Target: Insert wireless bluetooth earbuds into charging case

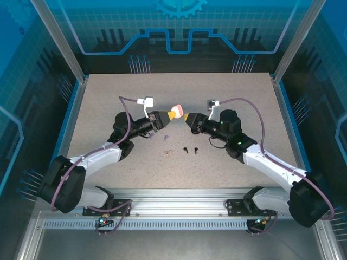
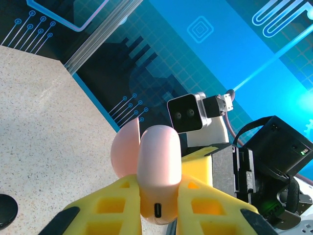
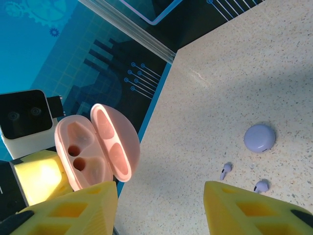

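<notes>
The earbuds all lie loose on the table [image 1: 108,97], none in a case. In the top view the black earbuds [image 1: 190,149] sit near the middle of the table, just on the near side of the two grippers. A pale pair [image 1: 168,153] lies just left of them, too small there to tell its colour for sure. In the right wrist view the lavender earbuds [image 3: 225,169] lie apart from each other, near a closed lavender case [image 3: 259,137] that rests flat on the table.

The pink case [image 2: 157,161] is off the table, gripped by the left gripper [image 2: 157,193]. Its yellow fingers [image 2: 117,200] press on both sides of the case body. The lid stands open. From the right wrist view the two sockets inside show as empty, and part of the body is hidden behind a yellow finger.

The right gripper [image 3: 159,191] faces the case from the right. Its fingers are about half open with nothing between them, and their lower parts are cut off by the frame.

In the left wrist view a dark round thing [image 2: 5,210] sits at the lower left edge, mostly cut off, so I cannot tell what it is.
</notes>
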Robot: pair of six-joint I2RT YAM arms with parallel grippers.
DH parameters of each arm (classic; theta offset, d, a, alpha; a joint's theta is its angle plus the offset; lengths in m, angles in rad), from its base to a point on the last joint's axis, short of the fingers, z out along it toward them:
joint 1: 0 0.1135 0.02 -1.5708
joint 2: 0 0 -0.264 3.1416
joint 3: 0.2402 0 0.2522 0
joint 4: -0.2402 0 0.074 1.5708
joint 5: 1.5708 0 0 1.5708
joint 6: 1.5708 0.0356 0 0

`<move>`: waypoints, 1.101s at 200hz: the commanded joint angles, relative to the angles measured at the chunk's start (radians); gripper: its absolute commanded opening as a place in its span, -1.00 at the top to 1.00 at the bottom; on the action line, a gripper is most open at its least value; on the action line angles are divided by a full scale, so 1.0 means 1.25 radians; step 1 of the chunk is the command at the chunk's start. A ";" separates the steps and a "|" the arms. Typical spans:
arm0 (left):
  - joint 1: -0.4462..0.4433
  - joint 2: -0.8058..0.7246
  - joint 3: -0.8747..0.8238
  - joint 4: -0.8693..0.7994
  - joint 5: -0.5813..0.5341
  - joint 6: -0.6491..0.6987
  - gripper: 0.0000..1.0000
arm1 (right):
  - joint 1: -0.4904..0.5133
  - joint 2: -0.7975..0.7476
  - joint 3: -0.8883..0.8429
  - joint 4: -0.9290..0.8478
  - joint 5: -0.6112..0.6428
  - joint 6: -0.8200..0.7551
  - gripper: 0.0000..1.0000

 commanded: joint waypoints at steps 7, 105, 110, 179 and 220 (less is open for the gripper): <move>-0.002 0.006 -0.014 0.051 -0.010 -0.008 1.00 | 0.016 0.013 0.030 0.047 0.010 0.008 0.00; -0.003 0.005 -0.016 0.065 -0.009 -0.014 1.00 | 0.030 0.069 0.065 0.063 0.019 0.020 0.11; -0.003 0.004 -0.016 0.066 -0.009 -0.015 1.00 | 0.030 0.072 0.065 0.064 0.020 0.022 0.12; -0.003 0.015 -0.028 0.116 -0.015 -0.035 1.00 | 0.030 0.107 0.068 0.111 0.000 0.052 0.26; -0.003 0.041 -0.039 0.175 -0.026 -0.066 1.00 | 0.029 0.126 0.068 0.154 -0.031 0.071 0.44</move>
